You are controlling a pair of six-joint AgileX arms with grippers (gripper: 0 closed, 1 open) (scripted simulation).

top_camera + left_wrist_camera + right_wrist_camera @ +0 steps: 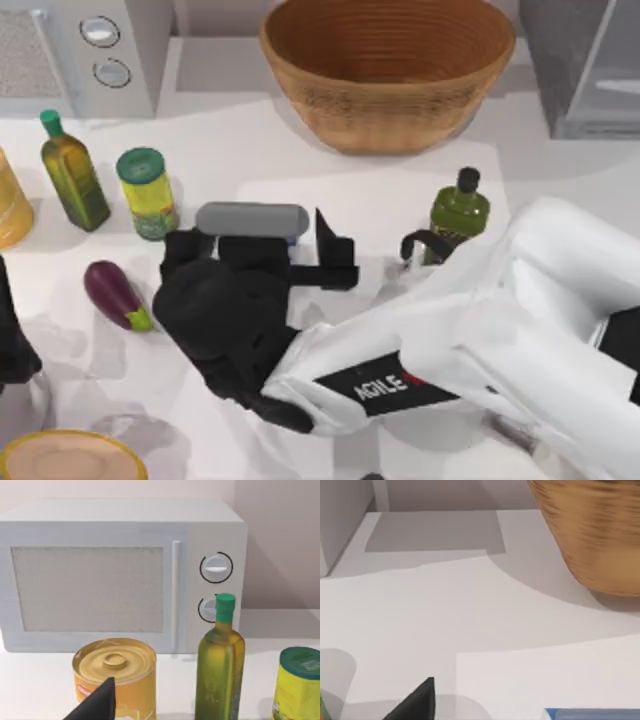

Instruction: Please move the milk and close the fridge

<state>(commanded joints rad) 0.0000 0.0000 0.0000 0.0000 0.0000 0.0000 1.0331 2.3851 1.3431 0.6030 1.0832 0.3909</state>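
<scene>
The milk (292,238) shows as a thin blue sliver under the grey wrist camera of my right arm. Its blue top edge (592,713) also sits low in the right wrist view. My right gripper (258,250) is at the middle of the table, pointing towards the far side, and is open. Its black fingers stand wide apart on either side of the carton, and one fingertip (420,700) shows. I cannot tell whether either finger touches the carton. The grey fridge (560,60) stands at the far right corner with its lighter door panel swung out. My left arm (12,330) is parked at the left edge, with one fingertip (97,702) in view.
A wicker basket (388,70) stands far centre and a microwave (90,50) far left. A green-capped oil bottle (72,170), a green-lidded yellow jar (147,192) and an eggplant (117,295) lie left of the gripper. A dark green bottle (458,212) stands to its right. A yellow can (115,677) is near the left gripper.
</scene>
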